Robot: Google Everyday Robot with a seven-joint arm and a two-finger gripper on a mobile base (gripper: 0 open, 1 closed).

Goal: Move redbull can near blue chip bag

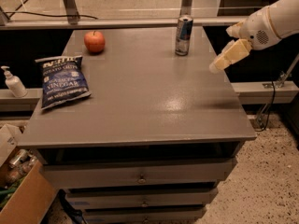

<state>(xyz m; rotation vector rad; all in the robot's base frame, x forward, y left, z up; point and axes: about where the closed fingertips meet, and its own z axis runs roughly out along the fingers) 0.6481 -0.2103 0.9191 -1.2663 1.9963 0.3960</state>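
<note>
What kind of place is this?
Probably a lab or workshop test area: a grey drawer cabinet on speckled floor, a cardboard box of clutter, and the pincer hovering above its right edge.
</note>
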